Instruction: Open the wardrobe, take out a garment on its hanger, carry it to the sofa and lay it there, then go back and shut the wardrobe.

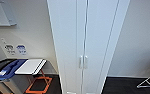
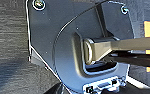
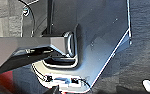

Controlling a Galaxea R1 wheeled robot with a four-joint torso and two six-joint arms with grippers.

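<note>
Facing the wardrobe point(image 1: 87, 45), both doors shut, nothing out yet.

Dead ahead it stands, two pale handles point(image 1: 83, 62) side by side at the middle seam; best approach, I'd say, is square-on, hooking one handle and pulling straight out. Head view gives doors and the folded rack point(image 1: 149, 82) far right; wrist views give dark carpet point(image 3: 143, 50) instead. Either pincer open or closed? Both open.
</note>
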